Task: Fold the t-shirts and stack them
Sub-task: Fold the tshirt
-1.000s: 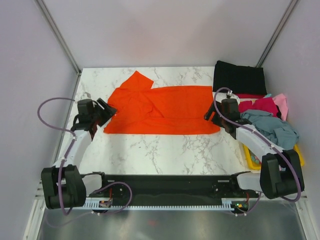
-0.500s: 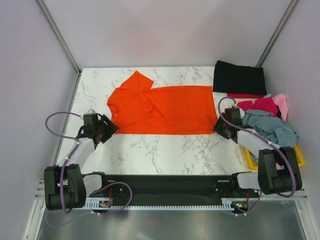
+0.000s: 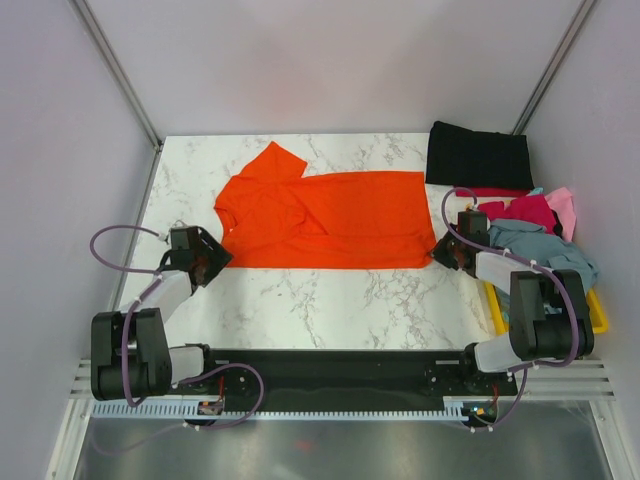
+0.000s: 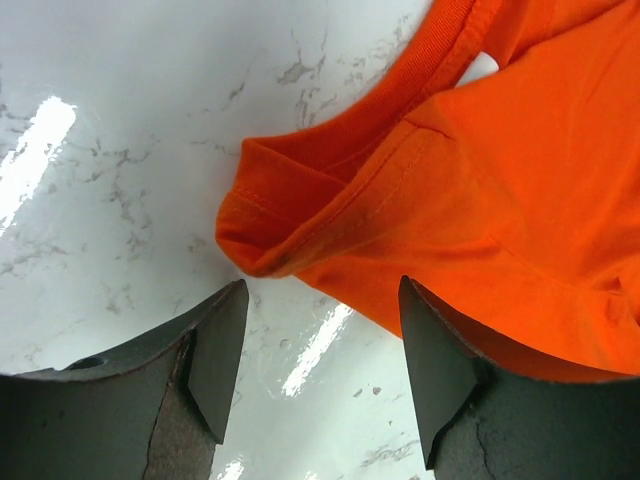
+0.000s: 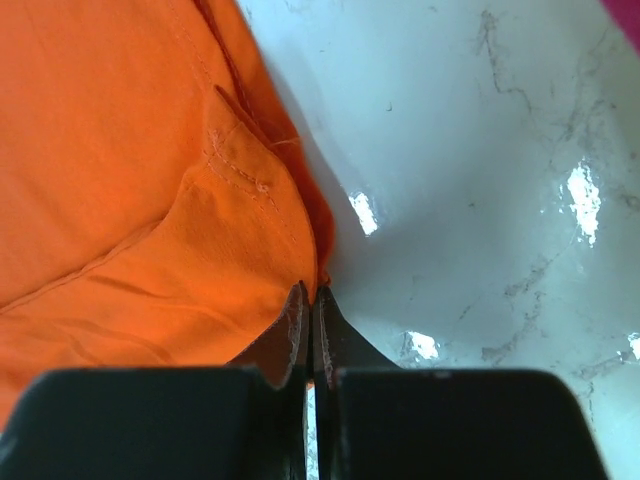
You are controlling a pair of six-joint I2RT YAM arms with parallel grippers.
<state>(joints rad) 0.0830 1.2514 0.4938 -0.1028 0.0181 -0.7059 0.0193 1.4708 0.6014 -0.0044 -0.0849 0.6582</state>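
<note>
marble table [image 3: 330, 300] bears the orange t-shirt [image 3: 330, 220], flat mid-surface. right gripper [image 5: 310, 300] is clenched at the near right hem corner, cloth caught or not i cannot tell; left gripper [image 4: 322, 288] stands released just short of the near left corner. risk: a thin pinch slips on lifting, skewing the fold.

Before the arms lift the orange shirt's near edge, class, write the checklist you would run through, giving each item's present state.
1. Right gripper shut at the near right corner of the orange shirt: ok.
2. Cloth actually caught in it: cannot tell.
3. Left gripper shut on the near left corner: not ok, open at the corner.
4. Shirt lying flat: not ok, left end rumpled, corner hem doubled over.
</note>
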